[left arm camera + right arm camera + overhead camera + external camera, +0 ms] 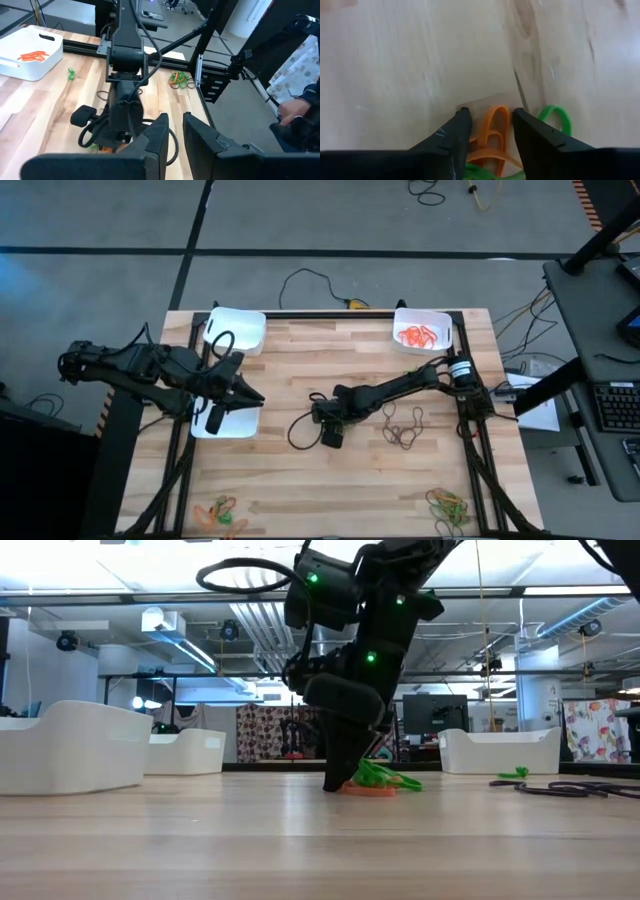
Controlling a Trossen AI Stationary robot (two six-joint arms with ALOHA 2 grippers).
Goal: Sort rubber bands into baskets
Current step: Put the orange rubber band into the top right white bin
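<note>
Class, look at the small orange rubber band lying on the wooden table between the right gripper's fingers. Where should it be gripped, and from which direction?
Grip the small orange rubber band across its two long sides, coming straight down from above. It lies flat on the wooden table as a narrow loop, and the right gripper already straddles it with open fingers. A thin green rubber band lies beside it, so pinch narrowly.

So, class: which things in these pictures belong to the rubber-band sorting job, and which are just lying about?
Belongs to the job:
- orange rubber band between the right gripper fingers
- green rubber band beside it
- dark rubber bands on the table
- basket holding orange bands
- two baskets by the left gripper

Just lying about:
- keyboard
- floor cable
</note>
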